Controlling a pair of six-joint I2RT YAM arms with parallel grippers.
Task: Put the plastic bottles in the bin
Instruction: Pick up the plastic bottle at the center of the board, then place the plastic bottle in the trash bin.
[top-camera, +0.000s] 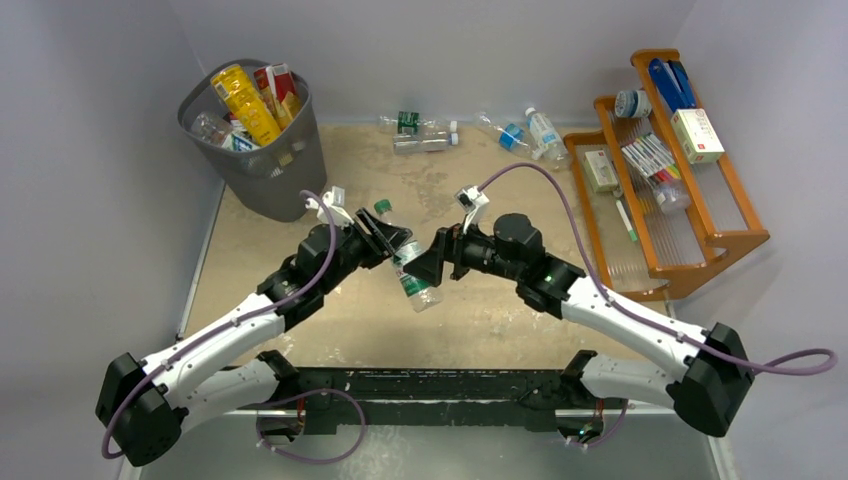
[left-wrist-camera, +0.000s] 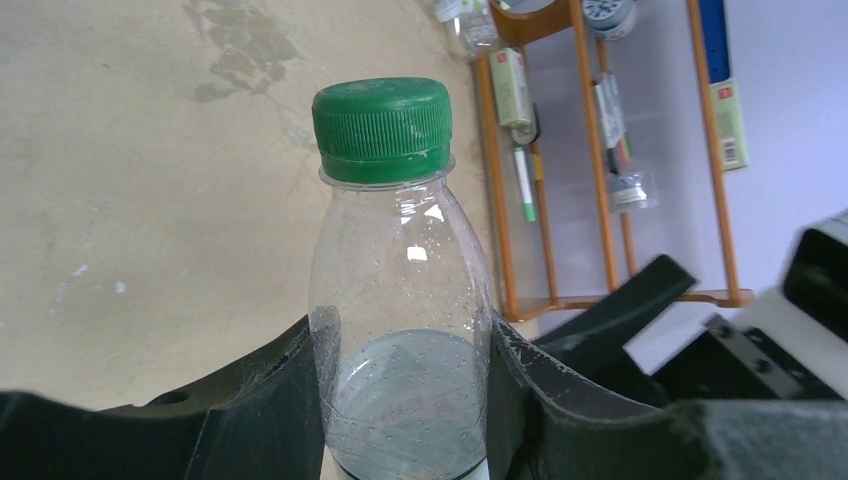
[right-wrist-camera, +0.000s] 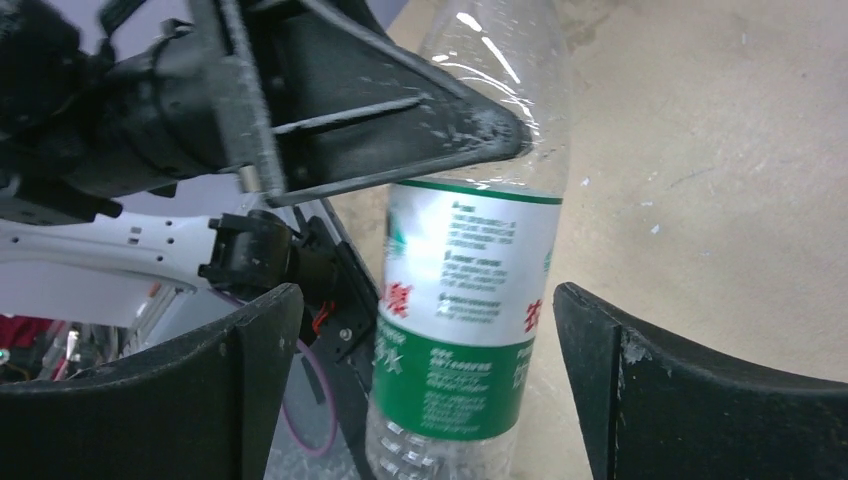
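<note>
Left gripper (top-camera: 392, 243) clamps bottle (top-camera: 413, 278); right gripper (right-wrist-camera: 425, 298) straddles it with gaps.

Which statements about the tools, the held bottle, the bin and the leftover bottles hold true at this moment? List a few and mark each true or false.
1. The left tool grips the green-capped bottle. True.
2. The right tool is shut on that bottle. False: its fingers stand open on either side, apart from it.
3. The bin is empty. False: binned bottles fill it.
4. Loose bottles lie at the table's far edge. True.
</note>
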